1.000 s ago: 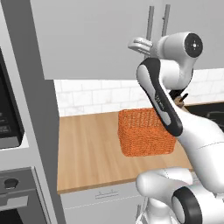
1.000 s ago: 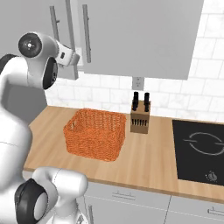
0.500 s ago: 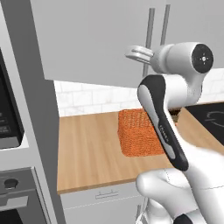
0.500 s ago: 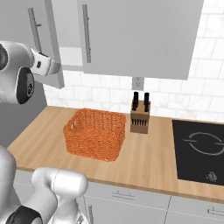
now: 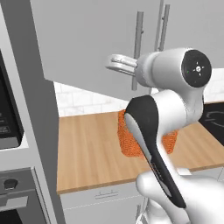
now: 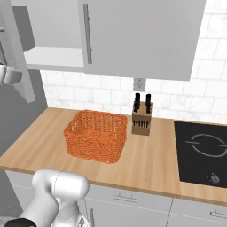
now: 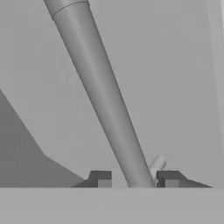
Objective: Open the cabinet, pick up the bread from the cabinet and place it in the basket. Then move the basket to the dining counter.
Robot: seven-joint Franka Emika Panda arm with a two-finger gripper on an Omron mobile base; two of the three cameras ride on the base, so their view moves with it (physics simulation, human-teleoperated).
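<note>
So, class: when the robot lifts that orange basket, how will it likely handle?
The basket looks woven, so its walls may flex a little under a pinch. It appears to hold nothing visible, so it is probably light for its bulk. Its wide flat base on the counter suggests it would slide when pushed rather than tip or roll.

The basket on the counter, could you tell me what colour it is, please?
Orange, in a woven texture; the basket shows best in the right base view.

No writing, label, brand or number can be read anywhere here. The black glass hob (image 6: 201, 153), to the right of the orange woven basket (image 6: 96, 135), bears only a pale ring marking, no letters.
</note>
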